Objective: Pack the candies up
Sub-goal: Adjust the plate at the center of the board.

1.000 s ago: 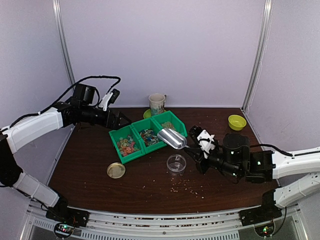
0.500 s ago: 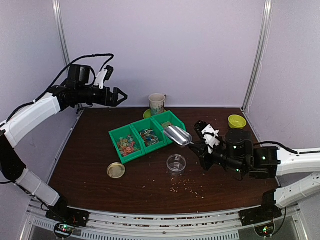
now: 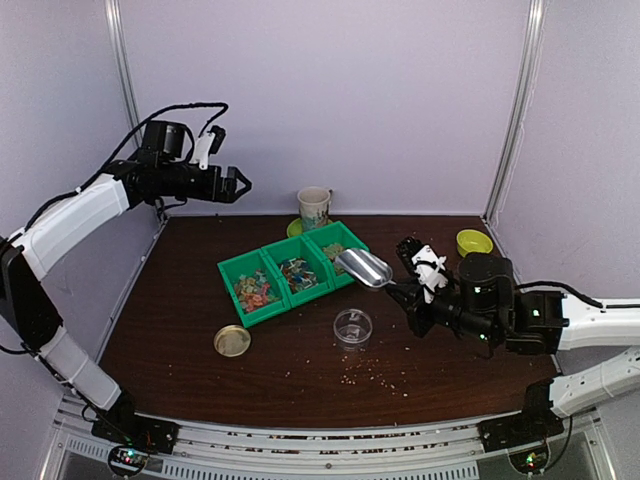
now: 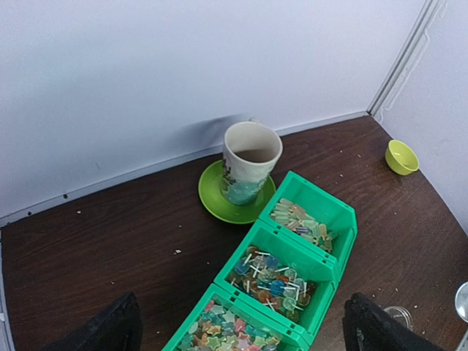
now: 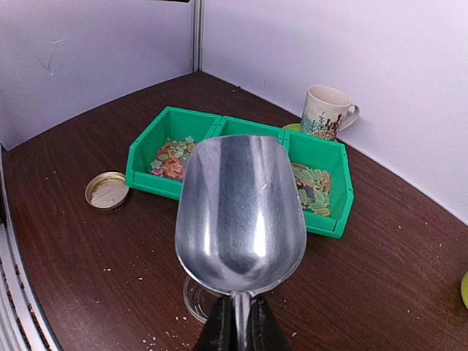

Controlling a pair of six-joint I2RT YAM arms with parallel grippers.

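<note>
left pincer (image 3: 242, 184): wide, empty, raised over the desk's (image 3: 180, 300) far left corner
right pincer (image 5: 240, 330): clamped on the handle of a metal scoop (image 5: 240, 212), whose bowl is empty
candies (image 4: 272, 278): in three green bins (image 4: 322, 191); bits scattered near the clear jar (image 3: 353, 326)

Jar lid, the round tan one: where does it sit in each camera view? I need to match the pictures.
Top external: the jar lid lies flat on the table, on the near-left side of the green bins.
Left wrist: not in it.
Right wrist: the jar lid is at the left, beside the bins' end, left of the metal scoop.
Shared landmark: the mug behind the bins shows in all three views.
</note>
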